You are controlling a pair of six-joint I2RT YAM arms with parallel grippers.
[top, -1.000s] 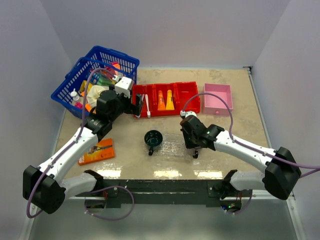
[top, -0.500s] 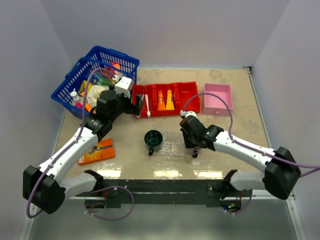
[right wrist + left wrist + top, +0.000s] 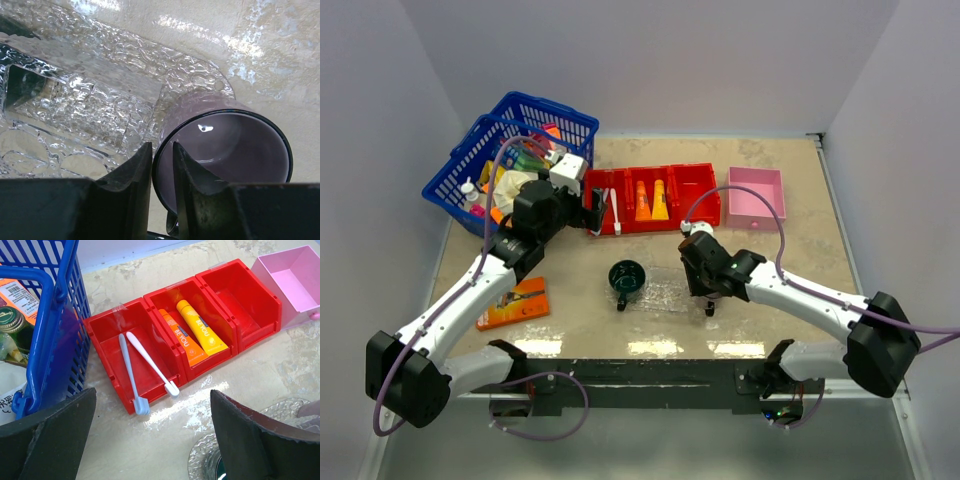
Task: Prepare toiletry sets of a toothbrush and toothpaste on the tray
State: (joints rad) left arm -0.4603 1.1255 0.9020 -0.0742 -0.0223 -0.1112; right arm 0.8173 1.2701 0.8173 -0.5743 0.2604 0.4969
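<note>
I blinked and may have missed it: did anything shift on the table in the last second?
Hardly anything. The right arm eased slightly leftward, seen from above, the right claw astride the rim of the lilac mug at the clear tray edge; whether its hold changed cannot be seen from above. The left claw stayed wide open near the red bin, and the toothbrushes and tubes did not move.

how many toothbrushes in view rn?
2. Both lie in the leftmost compartment of the red bin: one toothbrush on the left, the other toothbrush beside it, heads at the near edge. More may be hidden in the blue basket.
</note>
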